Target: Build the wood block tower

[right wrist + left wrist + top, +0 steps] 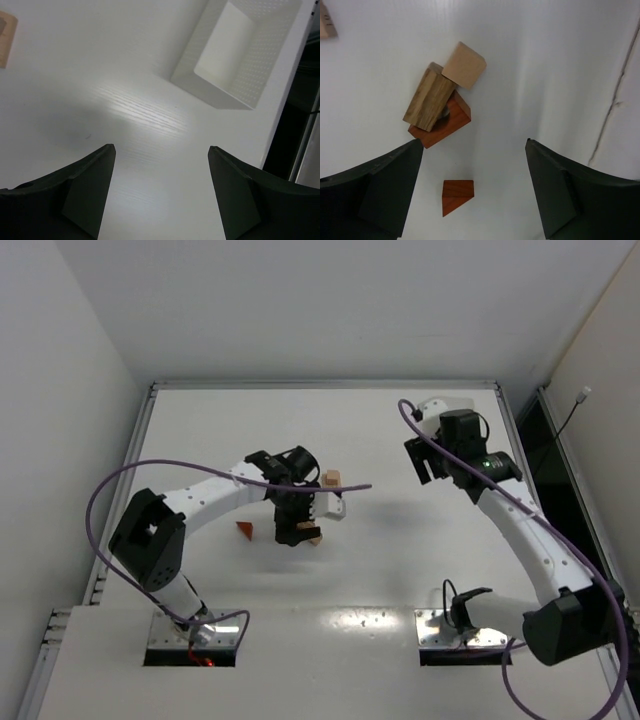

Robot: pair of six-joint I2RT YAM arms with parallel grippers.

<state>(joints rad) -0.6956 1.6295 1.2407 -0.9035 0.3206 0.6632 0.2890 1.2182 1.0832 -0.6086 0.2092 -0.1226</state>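
Note:
A pale tan cube (464, 65), a brown-grained bar (429, 96) and a reddish-brown block (445, 122) are bunched together and touching. They lie beyond my left gripper (474, 145), which hangs open above the table with nothing between its fingers. A reddish-brown wedge (457, 196) lies alone on the table, nearer the left finger. In the top view the wedge (244, 529) is left of that gripper (297, 528), and another tan block (332, 479) sits just behind it. My right gripper (161, 148) is open and empty over bare table, far right (425, 465).
A white rectangular tray (240, 50) lies ahead and to the right of the right gripper, close to the table's right edge. The lone tan block (6, 40) shows at the left edge of the right wrist view. A purple cable (340, 487) crosses above the blocks.

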